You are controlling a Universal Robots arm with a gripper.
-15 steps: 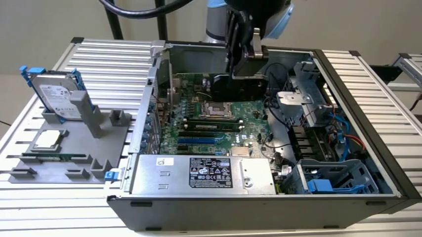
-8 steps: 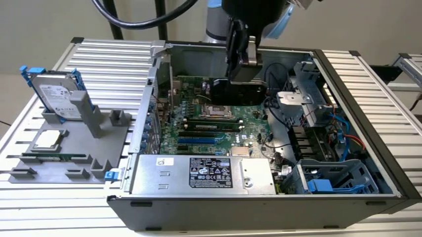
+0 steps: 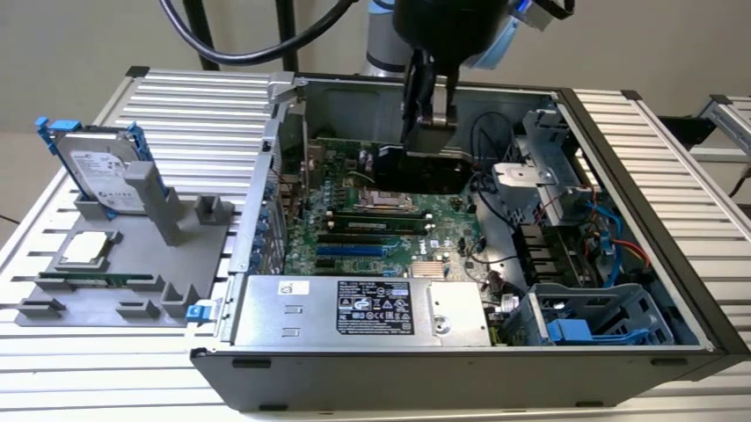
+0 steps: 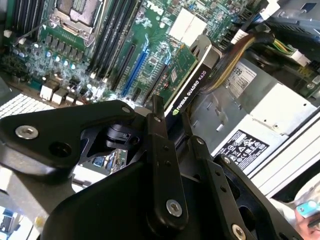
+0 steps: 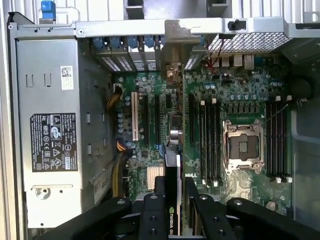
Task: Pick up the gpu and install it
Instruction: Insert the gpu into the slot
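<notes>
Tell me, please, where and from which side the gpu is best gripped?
Grip the upper long edge from above, pinching across the two broad faces. The gpu is a thin slab standing on edge over the motherboard, so its flat faces suit a pinch and its lower edge is left free. The hand holds it this way.

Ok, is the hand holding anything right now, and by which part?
Yes: the slim black-shrouded green expansion card, pinched across its faces at the upper long edge by the hand.
</notes>
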